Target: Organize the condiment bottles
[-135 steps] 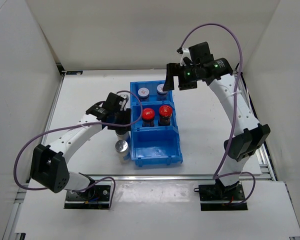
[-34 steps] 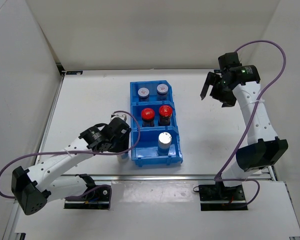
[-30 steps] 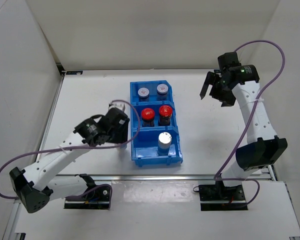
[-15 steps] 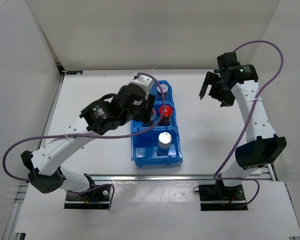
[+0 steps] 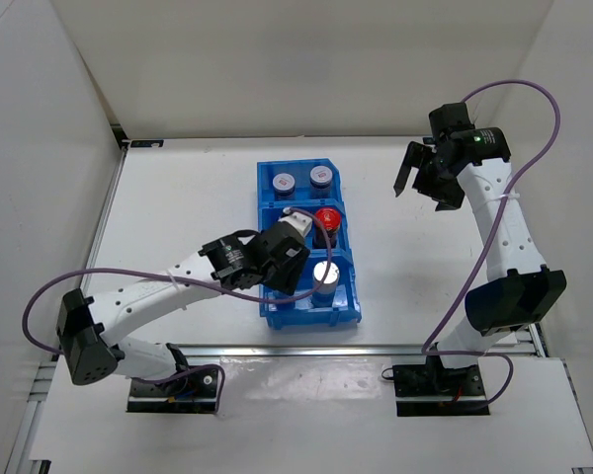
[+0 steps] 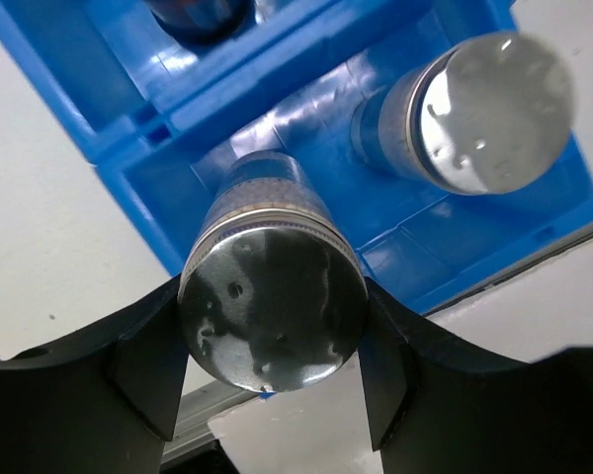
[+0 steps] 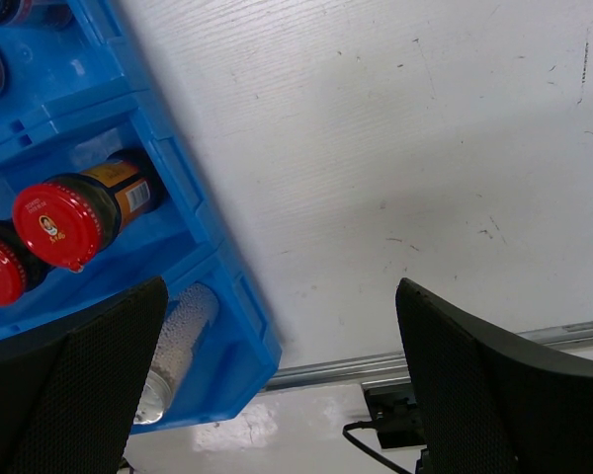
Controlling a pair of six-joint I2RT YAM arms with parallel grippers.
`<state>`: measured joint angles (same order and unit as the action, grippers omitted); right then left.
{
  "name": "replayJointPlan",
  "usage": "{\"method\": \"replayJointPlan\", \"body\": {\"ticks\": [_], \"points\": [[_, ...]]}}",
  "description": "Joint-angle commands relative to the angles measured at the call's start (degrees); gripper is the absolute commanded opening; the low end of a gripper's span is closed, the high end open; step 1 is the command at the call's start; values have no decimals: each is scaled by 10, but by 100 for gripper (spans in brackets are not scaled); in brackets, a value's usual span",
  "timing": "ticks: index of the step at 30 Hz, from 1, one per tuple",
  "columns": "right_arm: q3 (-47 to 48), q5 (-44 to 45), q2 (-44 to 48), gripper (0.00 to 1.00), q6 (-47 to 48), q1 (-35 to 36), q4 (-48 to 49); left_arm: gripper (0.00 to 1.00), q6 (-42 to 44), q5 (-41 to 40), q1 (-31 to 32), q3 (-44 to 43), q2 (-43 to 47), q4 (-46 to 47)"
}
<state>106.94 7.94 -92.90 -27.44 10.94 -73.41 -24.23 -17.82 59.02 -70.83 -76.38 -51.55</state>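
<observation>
A: Now, the left claw (image 6: 270,360) is closed tight on a silver-topped bottle (image 6: 269,296), one black finger (image 6: 143,370) pressed to each side just under the cap, bottle upright.

B: Where's it hanging?

A: Over the blue bin (image 5: 309,314), lowest compartment in the overhead view, towards its left side. On the wrist view the bottle's foot points into that pocket, but I can't tell if it touches the floor yet.

B: And it has a neighbour there.

A: Yes, the second silver-topped bottle (image 6: 489,109) stands in the same pocket, upper right of the wrist view, near but apart from the held one. That's why the grip sits high by the cap, I reckon: the fingers clear the bin walls and the neighbour.

B: Why that pocket?

A: Like with like. The grey-lidded bottles (image 5: 285,182) sit side by side in the top compartment, the red-capped bottles (image 7: 54,225) in the middle one, though overhead the arm hides one red cap. So the silver pair belongs in the bottom pocket.

B: What about the other side?

A: The right claw (image 7: 280,326) is spread wide, holding nothing, touching nothing. It hangs over the table (image 7: 425,148) at the upper right of the overhead view, well apart from the bin, out of the left arm's way, I'd say.

B: So this looks like the last bottle.

A: By my count, yes; it only needs setting down and releasing.
</observation>
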Motion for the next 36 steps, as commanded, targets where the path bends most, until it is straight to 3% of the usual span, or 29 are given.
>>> {"method": "replayJointPlan", "body": {"ticks": [1, 5, 8, 10, 11, 14, 22, 28, 32, 36], "points": [[0, -4, 5, 99, 5, -2, 9, 11, -13, 23, 1, 33, 9, 80], [-5, -19, 5, 99, 5, -2, 14, 17, 2, 17, 1, 33, -42, 92], [-5, -24, 5, 99, 5, -2, 21, 28, 2, 25, -11, 28, -61, 102], [-10, -30, 5, 99, 5, -2, 21, 46, 2, 31, -11, 28, -69, 102], [-10, -36, 5, 99, 5, -2, 27, 73, 2, 31, -16, 28, -74, 102], [-21, -43, 11, 99, 10, -2, 34, 100, -11, 10, -16, 33, -65, 102], [-26, -50, 21, 99, 10, -2, 34, 100, 3, -16, -42, 12, -14, 97], [-21, -35, 26, 99, 10, -2, 34, 100, 63, -95, -53, -85, 47, 82], [-16, -7, 34, 99, 10, -2, 34, 100, 128, -126, -100, -142, 80, 82], [-37, 32, 61, 99, 15, -2, 34, 100, 161, -181, -164, -142, 102, 82]]}}
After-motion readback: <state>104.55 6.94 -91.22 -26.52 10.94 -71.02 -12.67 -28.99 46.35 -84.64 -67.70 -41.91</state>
